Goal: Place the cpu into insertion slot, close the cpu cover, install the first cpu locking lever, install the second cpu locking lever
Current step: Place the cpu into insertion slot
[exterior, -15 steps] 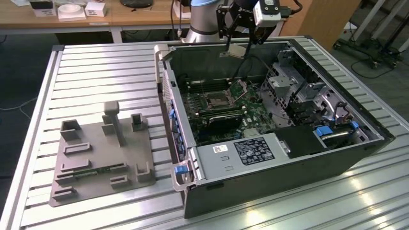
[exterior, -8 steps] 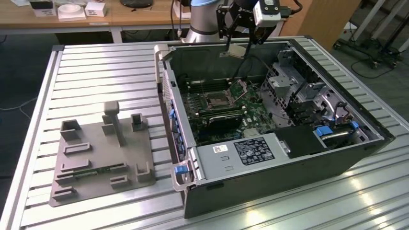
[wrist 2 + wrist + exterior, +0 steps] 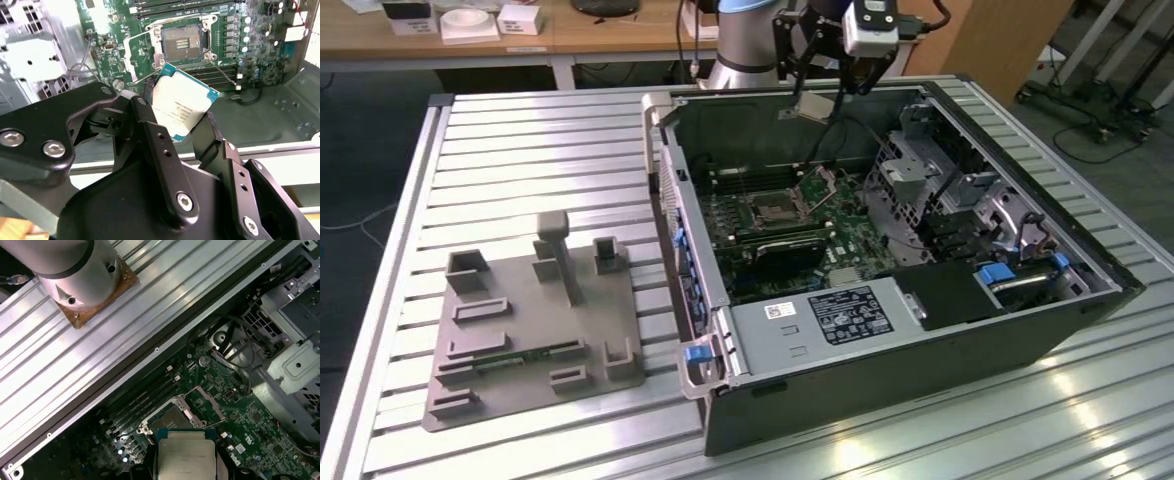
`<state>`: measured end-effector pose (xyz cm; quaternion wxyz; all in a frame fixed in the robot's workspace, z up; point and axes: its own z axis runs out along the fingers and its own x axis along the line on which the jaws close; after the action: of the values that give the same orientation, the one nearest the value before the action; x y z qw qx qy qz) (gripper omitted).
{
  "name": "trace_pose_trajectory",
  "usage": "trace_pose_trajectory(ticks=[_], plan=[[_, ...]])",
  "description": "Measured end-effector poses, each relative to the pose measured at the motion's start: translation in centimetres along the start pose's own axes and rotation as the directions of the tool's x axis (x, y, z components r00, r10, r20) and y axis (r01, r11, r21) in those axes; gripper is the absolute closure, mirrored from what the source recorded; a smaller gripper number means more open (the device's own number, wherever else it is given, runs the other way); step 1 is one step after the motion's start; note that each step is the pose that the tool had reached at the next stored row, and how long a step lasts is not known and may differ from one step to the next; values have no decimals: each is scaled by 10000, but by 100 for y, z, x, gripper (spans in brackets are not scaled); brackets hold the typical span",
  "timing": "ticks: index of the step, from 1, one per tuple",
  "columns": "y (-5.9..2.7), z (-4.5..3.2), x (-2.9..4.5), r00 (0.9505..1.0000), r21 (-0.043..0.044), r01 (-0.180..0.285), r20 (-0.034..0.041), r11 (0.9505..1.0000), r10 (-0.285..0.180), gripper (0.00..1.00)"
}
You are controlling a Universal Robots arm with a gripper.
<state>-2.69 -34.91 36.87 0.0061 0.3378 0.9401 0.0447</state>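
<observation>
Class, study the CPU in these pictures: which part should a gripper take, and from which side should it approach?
Take the cpu by two opposite thin edges, coming from its metal-top side, as the gripper does here. It is a thin flat square, so only its edges offer parallel faces.

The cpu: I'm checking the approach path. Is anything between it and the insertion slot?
Nothing visible. The gripper holds the cpu over the open case. The insertion slot lies bare, its cpu cover swung aside.

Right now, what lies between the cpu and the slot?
Only open air: in the exterior view the cpu, held by the gripper, hangs above the slot, and the cover stands raised to one side.
</observation>
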Motion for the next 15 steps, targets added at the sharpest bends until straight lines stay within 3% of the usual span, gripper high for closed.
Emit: trace_pose_trajectory(ticks=[4,12,15], plan=[[-20,3,24,9995,-4,-312,28,9995,312,46],[-98,6,120,9990,-8,-448,39,9990,448,46],[-103,17,125,9969,-17,-783,68,9969,783,46]])
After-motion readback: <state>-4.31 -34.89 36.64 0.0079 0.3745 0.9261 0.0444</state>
